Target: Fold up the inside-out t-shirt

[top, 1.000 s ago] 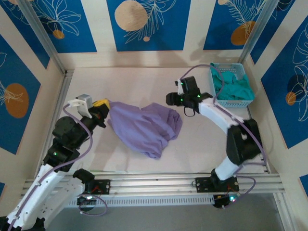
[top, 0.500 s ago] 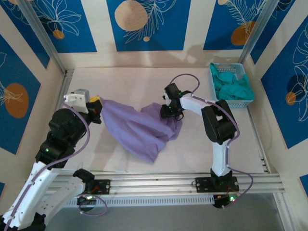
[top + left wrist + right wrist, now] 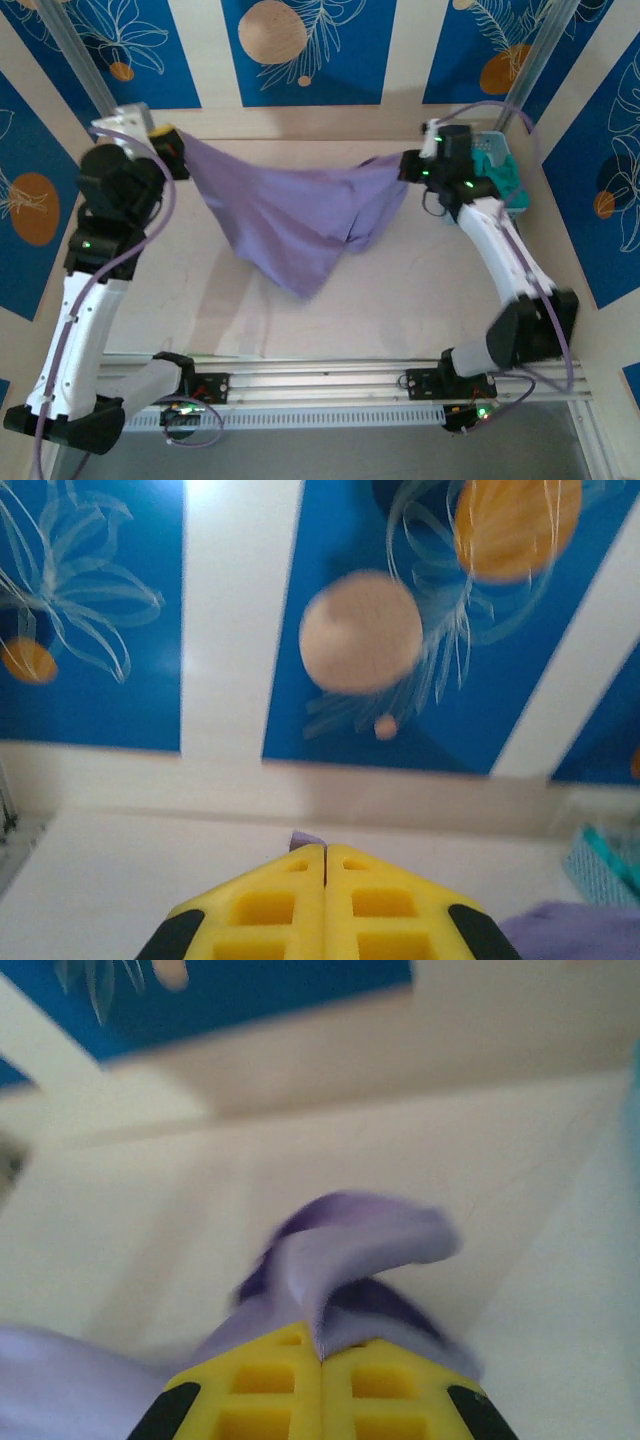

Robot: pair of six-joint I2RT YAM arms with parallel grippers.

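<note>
The left claw and right claw each pinch the t-shirt. The soft, light cloth sags, so hold it by opposite edges.

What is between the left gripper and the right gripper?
In the top view, the lavender t-shirt hangs between the left gripper and the right gripper, pinched by both, sagging midway.

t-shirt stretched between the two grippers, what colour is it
Light purple, lavender all over. The t-shirt shows best in the top external view.
</note>
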